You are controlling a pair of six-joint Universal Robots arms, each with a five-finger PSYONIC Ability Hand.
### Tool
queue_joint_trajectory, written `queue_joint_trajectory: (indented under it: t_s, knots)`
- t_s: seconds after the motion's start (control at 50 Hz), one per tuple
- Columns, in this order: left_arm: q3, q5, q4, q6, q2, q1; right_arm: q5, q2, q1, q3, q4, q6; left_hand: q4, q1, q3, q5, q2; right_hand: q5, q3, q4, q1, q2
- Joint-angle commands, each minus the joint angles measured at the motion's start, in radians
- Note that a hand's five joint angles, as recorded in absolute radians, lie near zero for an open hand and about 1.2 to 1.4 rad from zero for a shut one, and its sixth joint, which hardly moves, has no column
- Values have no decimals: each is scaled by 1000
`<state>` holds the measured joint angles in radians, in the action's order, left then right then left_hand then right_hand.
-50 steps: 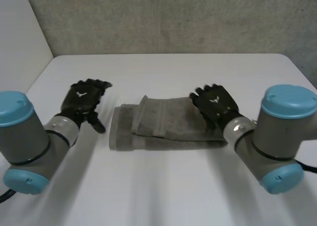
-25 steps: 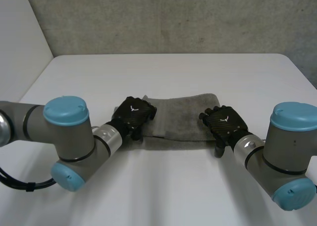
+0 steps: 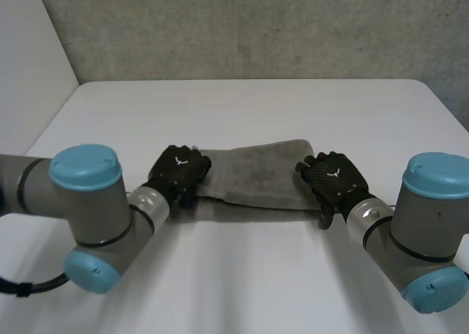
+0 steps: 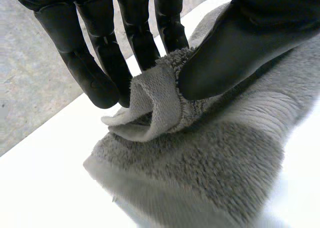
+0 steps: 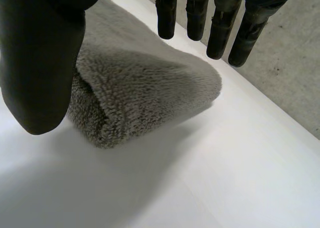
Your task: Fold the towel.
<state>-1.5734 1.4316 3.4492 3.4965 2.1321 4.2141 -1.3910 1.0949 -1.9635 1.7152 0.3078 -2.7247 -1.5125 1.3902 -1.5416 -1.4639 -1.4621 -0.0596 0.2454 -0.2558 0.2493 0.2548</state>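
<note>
folded grey towel (image 3: 256, 176) lying across the middle of the white table (image 3: 242, 107), between the two hands. the left hand (image 3: 177, 171) is at the towel's left end, where its thumb (image 4: 235, 53) and fingers (image 4: 90, 73) pinch a raised fold of the edge. the right hand (image 3: 333, 180) is at the right end, fingers (image 5: 220, 33) straight and apart from the thumb, with the folded end lying loose between them.

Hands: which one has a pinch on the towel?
The left hand: its thumb and fingers pinch a fold at one end of the towel. The right hand has straight fingers over the other end.
</note>
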Motion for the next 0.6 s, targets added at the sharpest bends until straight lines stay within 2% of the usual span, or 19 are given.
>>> queue_joint_trajectory:
  t_s: [0.02,0.16,0.22,0.26,0.28,0.32,0.34,0.38,0.6]
  knots:
    - [-181,-5,91,6,-115,18,1,6,-8,7,10,-29,116,6,145,242,66,-6,-5,15,-9,-14]
    - [-238,-2,127,32,-129,12,6,-4,-17,1,19,-50,116,6,145,242,66,-97,86,-76,82,77]
    - [-240,-2,125,55,-119,9,1,-7,-26,0,34,-47,116,6,145,242,66,-224,212,-202,209,203]
    - [-247,-3,126,73,-113,10,0,-20,-35,-2,51,-43,162,-40,191,288,112,-405,394,-383,390,384]
    - [-247,-3,127,73,-113,10,0,-20,-35,-2,51,-43,163,-41,192,289,112,-406,394,-384,391,385]
    - [-251,0,127,82,-110,10,-3,-26,-31,-6,54,-35,525,-403,554,651,474,-628,617,-606,613,607]
    - [-251,0,127,82,-110,10,-3,-26,-31,-6,54,-35,527,-405,556,653,476,-629,618,-607,614,608]
    - [-251,6,127,84,-112,9,-3,-50,-23,-20,42,-32,755,-633,784,881,705,-670,659,-648,655,649]
    - [-249,9,127,75,-152,13,-26,-66,-6,-6,16,39,859,-736,888,984,808,-1010,999,-989,995,990]
